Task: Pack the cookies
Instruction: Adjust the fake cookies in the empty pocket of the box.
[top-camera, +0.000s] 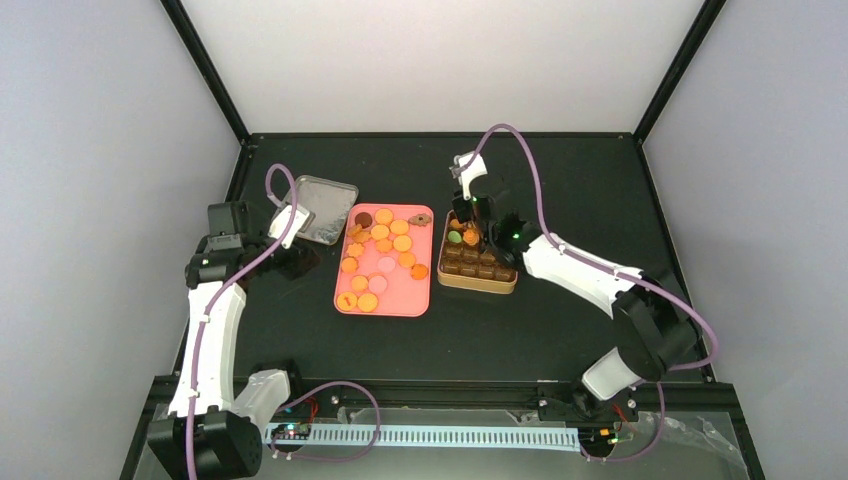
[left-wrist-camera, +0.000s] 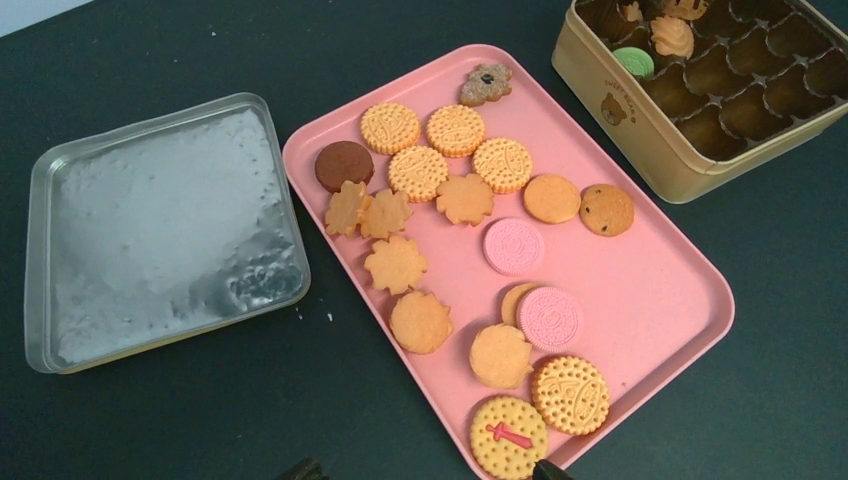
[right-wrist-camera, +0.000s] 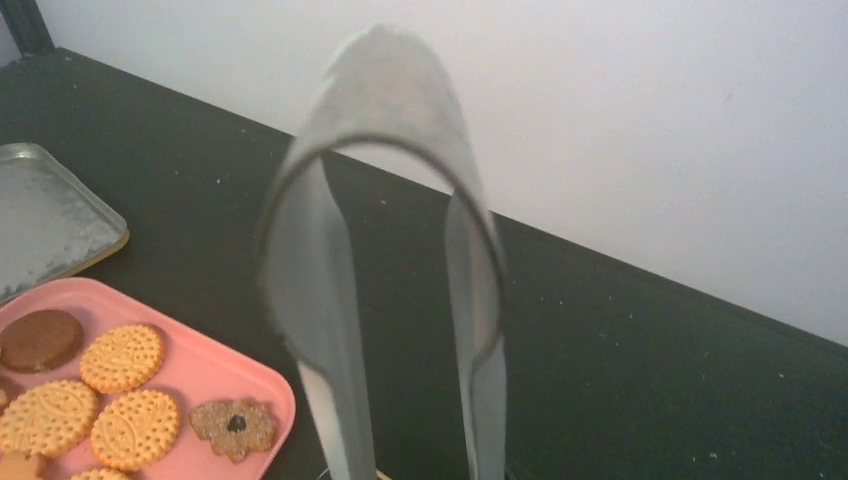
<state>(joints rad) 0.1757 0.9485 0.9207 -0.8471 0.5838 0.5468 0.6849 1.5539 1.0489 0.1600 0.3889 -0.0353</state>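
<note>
Several cookies (left-wrist-camera: 463, 198) lie loose on a pink tray (left-wrist-camera: 660, 270): mostly orange-yellow, two pink, one dark brown. The same cookies (top-camera: 383, 240) show in the top view. A gold tin (top-camera: 478, 272) with brown cups stands right of the tray and holds a green cookie (left-wrist-camera: 633, 62) and an orange one (left-wrist-camera: 672, 35). My right gripper (top-camera: 470, 215) hangs over the tin's far end, shut on metal tongs (right-wrist-camera: 330, 300) whose loop end points up. My left gripper (left-wrist-camera: 425, 472) hovers open and empty beside the tray's left edge. Its fingertips (left-wrist-camera: 305, 468) barely show.
A silver tin lid (left-wrist-camera: 160, 230) lies upside down on the black table, left of the tray. In the top view the lid (top-camera: 325, 208) sits just beyond my left wrist. The enclosure's white back wall (right-wrist-camera: 650, 120) is close behind the tin.
</note>
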